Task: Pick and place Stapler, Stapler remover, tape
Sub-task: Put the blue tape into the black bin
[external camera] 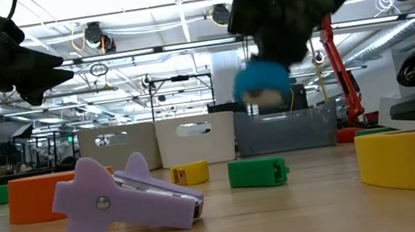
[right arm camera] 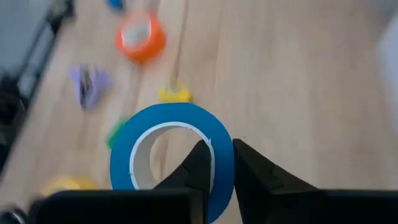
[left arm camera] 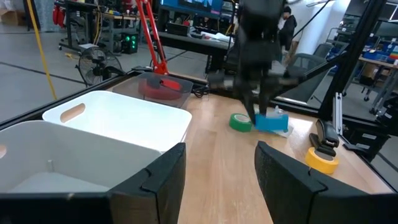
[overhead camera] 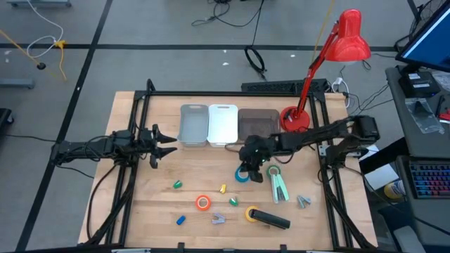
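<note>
- The right gripper [right arm camera: 216,163] pinches the wall of the blue tape roll [right arm camera: 171,158], one finger inside the ring and one outside; this seems a good way to hold so thin a rim
- The roll hangs above the table [overhead camera: 140,204], near the brown bin [overhead camera: 257,124], probably its goal
- The left gripper [overhead camera: 163,144] waits beside the grey bin [overhead camera: 193,125], its fingers wide and empty

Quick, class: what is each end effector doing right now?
Left end effector: open, holding nothing, near the bins.
Right end effector: closed on the blue tape roll, gripping its wall.
</note>
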Tool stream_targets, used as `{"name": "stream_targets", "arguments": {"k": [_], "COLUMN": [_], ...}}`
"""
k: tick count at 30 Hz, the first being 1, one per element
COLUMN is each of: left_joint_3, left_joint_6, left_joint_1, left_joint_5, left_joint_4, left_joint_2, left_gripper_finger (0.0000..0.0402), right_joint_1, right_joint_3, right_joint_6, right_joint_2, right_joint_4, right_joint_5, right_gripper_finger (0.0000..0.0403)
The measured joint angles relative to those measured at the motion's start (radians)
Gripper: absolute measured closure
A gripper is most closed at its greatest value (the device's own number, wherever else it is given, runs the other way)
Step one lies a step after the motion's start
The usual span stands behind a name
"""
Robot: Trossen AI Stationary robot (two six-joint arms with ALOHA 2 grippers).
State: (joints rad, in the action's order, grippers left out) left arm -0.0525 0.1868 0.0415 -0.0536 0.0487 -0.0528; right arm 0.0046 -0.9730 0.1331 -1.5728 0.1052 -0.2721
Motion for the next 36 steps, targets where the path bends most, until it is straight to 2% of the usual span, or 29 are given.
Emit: {"name": "stream_targets", "arguments": {"k": [4,11,14,17,26,32,36], "left_joint_3": [0.000,0.000,0.000,0.000,0.000,0.000,0.000], "left_joint_6": [0.000,0.001,0.001,0.001,0.001,0.004,0.005], "left_joint_1": [0.000,0.000,0.000,0.000,0.000,0.000,0.000], "left_joint_5": [0.000,0.000,0.000,0.000,0.000,0.000,0.000], "left_joint_4": [0.000,0.000,0.000,0.000,0.000,0.000,0.000], "left_joint_2": [0.000,0.000,0.000,0.000,0.000,0.000,0.000], "left_gripper_finger": [0.0210,0.0210,0.0210,0.0210,0.0210,0.0210,0.0210], "right_joint_1": [-0.030,-0.098,-0.142,-0.197,-0.381,-0.431,-0.436], "right_joint_3": [0.000,0.000,0.000,0.000,0.000,0.000,0.000], "right_joint_6": [0.035,-0.032,-0.086,-0.122,-0.218,-0.228,-0.240], "right_joint_2": [0.117,0.299,0.340,0.349,0.263,0.188,0.139], "right_joint_4": [0.006,0.030,0.094,0.144,0.245,0.247,0.264], "right_joint_5": [0.116,0.482,0.647,0.743,0.739,0.589,0.581], "right_gripper_finger": [0.0367,0.0367,0.0367,0.0366,0.0365,0.0365,0.0365]}}
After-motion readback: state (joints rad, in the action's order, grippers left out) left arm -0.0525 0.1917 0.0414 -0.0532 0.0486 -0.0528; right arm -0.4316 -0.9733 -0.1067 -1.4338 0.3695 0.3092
